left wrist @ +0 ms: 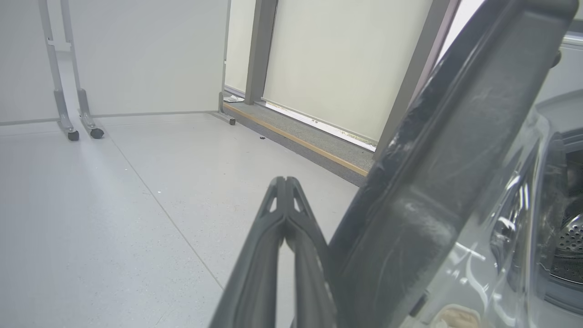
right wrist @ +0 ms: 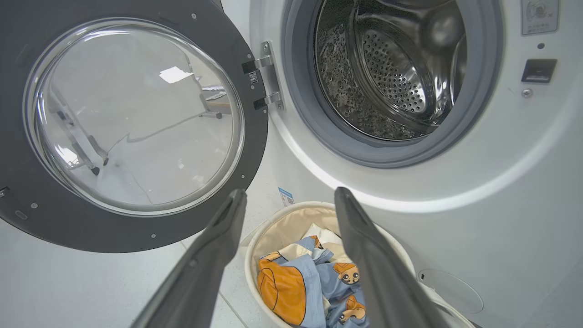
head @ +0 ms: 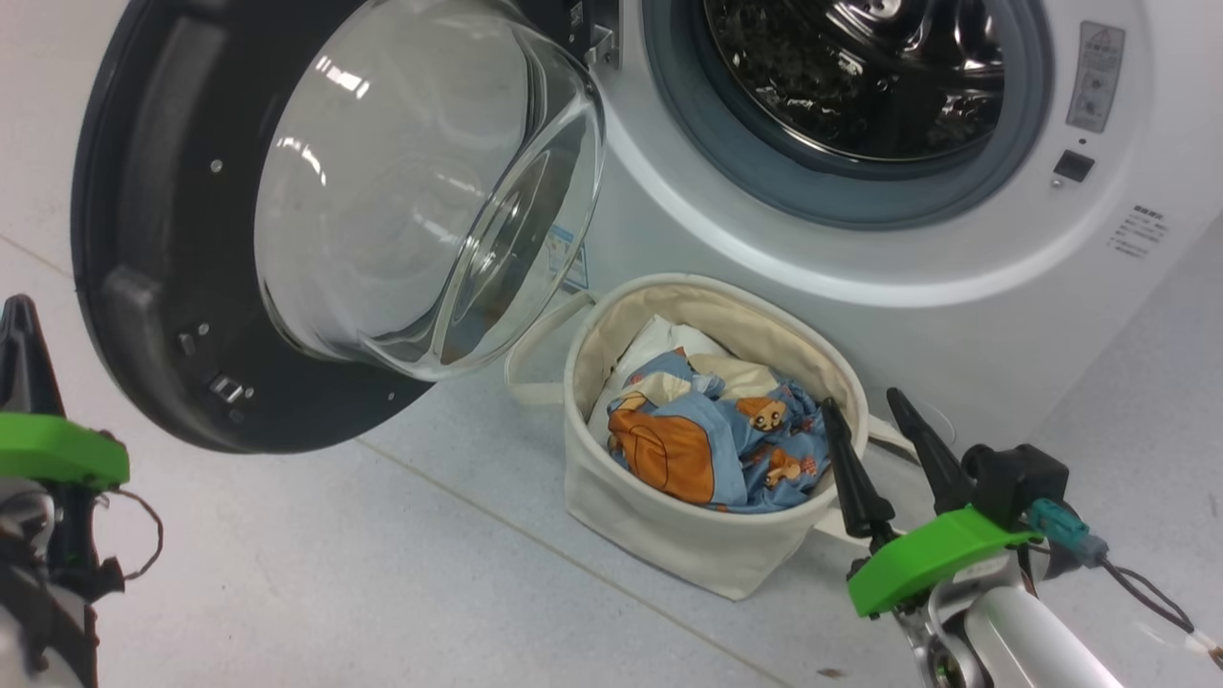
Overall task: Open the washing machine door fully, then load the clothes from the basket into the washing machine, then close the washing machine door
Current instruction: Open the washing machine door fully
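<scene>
Nearest, the right gripper (head: 862,399), two long dark fingers on a green mount, has its fingers spread apart and empty at the right-hand rim of the small round cream canvas basket (head: 650,516). Whether a finger touches the canvas cannot be told. Light blue clothes (head: 707,440) printed with orange-brown bears lie crumpled inside the basket, just left of those fingertips. A plain white bundle (head: 659,339) lies behind them. The white front-loading washing machine (head: 955,315) stands directly behind the basket, its perforated steel drum (head: 860,76) exposed. The round, black-rimmed, glass-bowled washing machine door (head: 143,239) hangs open, left of the basket. The left gripper (head: 19,311), fingers pressed together on nothing, sits well left of the basket, close against the door's rim.
</scene>
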Controlling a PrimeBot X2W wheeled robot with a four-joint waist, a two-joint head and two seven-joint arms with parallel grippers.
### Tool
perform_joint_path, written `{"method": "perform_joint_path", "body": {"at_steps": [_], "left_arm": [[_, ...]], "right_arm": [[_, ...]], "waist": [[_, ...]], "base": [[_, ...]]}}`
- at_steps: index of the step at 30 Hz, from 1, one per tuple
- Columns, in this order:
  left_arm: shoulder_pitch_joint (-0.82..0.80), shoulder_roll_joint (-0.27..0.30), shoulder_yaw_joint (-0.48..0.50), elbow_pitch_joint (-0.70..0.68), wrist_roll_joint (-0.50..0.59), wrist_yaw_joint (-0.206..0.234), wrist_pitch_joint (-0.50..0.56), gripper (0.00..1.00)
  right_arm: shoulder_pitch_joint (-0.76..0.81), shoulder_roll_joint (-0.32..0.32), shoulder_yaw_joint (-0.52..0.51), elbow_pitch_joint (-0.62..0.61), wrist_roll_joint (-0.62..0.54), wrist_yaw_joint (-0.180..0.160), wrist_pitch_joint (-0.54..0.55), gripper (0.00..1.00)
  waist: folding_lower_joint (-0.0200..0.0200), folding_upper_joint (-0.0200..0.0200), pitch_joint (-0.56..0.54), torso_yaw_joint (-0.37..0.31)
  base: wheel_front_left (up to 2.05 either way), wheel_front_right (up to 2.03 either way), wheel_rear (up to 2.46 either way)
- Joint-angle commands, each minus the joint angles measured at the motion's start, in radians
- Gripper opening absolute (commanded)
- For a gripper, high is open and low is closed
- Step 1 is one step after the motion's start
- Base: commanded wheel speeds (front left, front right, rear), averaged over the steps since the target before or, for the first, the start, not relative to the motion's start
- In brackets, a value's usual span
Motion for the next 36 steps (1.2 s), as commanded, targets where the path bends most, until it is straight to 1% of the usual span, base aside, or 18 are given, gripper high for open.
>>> {"method": "perform_joint_path", "body": {"at_steps": [1, 5, 6, 7, 10, 13, 17, 19, 23, 24, 31, 36], "left_arm": [[-0.009, 0.061, 0.021, -0.041, -0.015, -0.005, -0.005, 0.0], [0.02, 0.069, -0.013, -0.071, -0.098, -0.005, -0.005, 0.0], [0.027, 0.075, -0.028, -0.082, -0.119, -0.006, -0.005, 0.05], [0.037, 0.08, -0.045, -0.095, -0.138, -0.006, -0.005, 1.0], [0.067, 0.098, -0.092, -0.134, -0.182, -0.006, -0.005, 1.0], [0.092, 0.112, -0.117, -0.184, -0.212, -0.006, -0.005, 1.0], [0.122, 0.117, -0.136, -0.267, -0.23, -0.006, -0.005, 1.0], [0.144, 0.113, -0.143, -0.339, -0.234, -0.006, -0.005, 1.0], [0.178, 0.099, -0.144, -0.448, -0.238, -0.005, -0.005, 1.0], [0.178, 0.099, -0.144, -0.448, -0.238, -0.005, -0.005, 1.0], [0.259, 0.051, -0.19, -0.633, -0.23, 0.006, 0.008, 1.0], [0.307, 0.026, -0.228, -0.679, -0.223, 0.015, 0.03, 1.0]], "right_arm": [[-0.007, 0.004, 0.008, -0.033, -0.004, 0.001, -0.012, 1.0], [-0.005, 0.009, 0.011, -0.03, -0.001, 0.001, -0.012, 1.0], [-0.004, 0.011, 0.01, -0.03, 0.0, 0.001, -0.012, 1.0], [-0.004, 0.012, 0.01, -0.029, 0.001, 0.001, -0.012, 1.0], [-0.002, 0.017, 0.012, -0.027, 0.003, 0.001, -0.012, 1.0], [0.001, 0.021, 0.01, -0.03, 0.002, 0.001, -0.012, 1.0], [0.015, 0.028, 0.0, -0.036, 0.0, 0.001, -0.012, 1.0], [0.032, 0.033, -0.014, -0.043, -0.002, 0.001, -0.012, 1.0], [0.048, 0.037, -0.021, -0.053, -0.007, 0.001, -0.012, 1.0], [0.048, 0.037, -0.021, -0.053, -0.007, 0.001, -0.012, 1.0], [0.053, 0.028, -0.025, -0.072, -0.01, 0.001, -0.012, 1.0], [0.051, 0.015, -0.029, -0.087, -0.011, 0.001, -0.012, 1.0]], "waist": [[0.0001, 0.0, -0.006, 0.0], [0.0001, 0.0, -0.021, 0.0], [0.0001, 0.0, -0.024, 0.0], [0.0001, 0.0, -0.027, 0.0], [0.0001, 0.0, -0.034, 0.0], [0.0001, 0.0, -0.042, -0.001], [0.0001, 0.0, -0.059, -0.005], [0.0001, 0.0, -0.074, -0.01], [0.0001, 0.0, -0.083, -0.035], [0.0001, 0.0, -0.083, -0.035], [0.0001, 0.0, -0.09, -0.105], [0.0001, 0.0, -0.095, -0.168]], "base": [[0.0, 0.0, 0.0], [0.0, 0.0, 0.0], [0.0, 0.0, 0.0], [0.0, 0.0, 0.0], [0.0, 0.0, 0.0], [0.0, 0.0, 0.0], [0.0, 0.0, 0.0], [0.0, 0.0, 0.0], [0.0, 0.0, 0.0], [0.0, 0.0, 0.0], [0.0, 0.0, 0.0], [0.0, 0.0, 0.0]]}}
